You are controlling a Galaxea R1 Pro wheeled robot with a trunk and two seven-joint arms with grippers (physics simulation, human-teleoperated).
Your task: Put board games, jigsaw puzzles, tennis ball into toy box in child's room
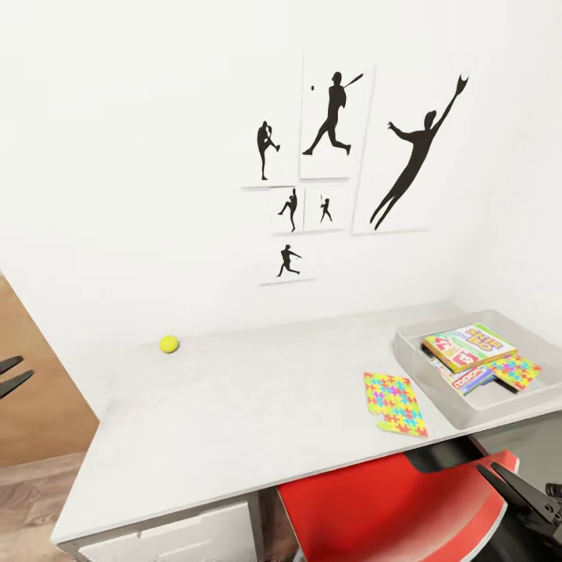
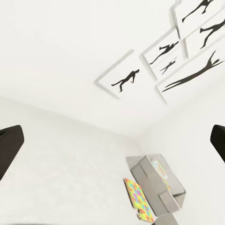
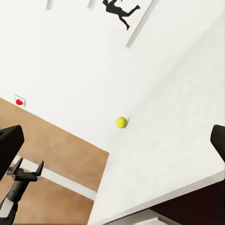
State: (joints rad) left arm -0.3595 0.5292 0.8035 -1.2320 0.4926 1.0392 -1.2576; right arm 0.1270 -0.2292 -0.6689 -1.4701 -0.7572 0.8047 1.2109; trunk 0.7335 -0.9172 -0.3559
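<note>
Both grippers are spread open and hold nothing: the left gripper [image 1: 9,376] hangs off the table's [image 1: 257,406] left edge, the right gripper [image 1: 521,493] low by the red chair [image 1: 390,507]. The jigsaw puzzle [image 1: 395,403] lies flat just beside the toy box [image 1: 437,394], which already holds games; sliding it over the edge likely eases gripping. The tennis ball [image 1: 169,343] sits by the wall, well apart.

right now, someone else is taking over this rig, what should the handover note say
Left gripper: open, empty, off the table's left end.
Right gripper: open, empty, low over the red chair.
Toy box sits at the table's right end and holds board games and one jigsaw puzzle; the exact game count is hard to tell.
Left to do: the second jigsaw puzzle lies flat beside the box, and the tennis ball sits by the wall at the far left.
</note>
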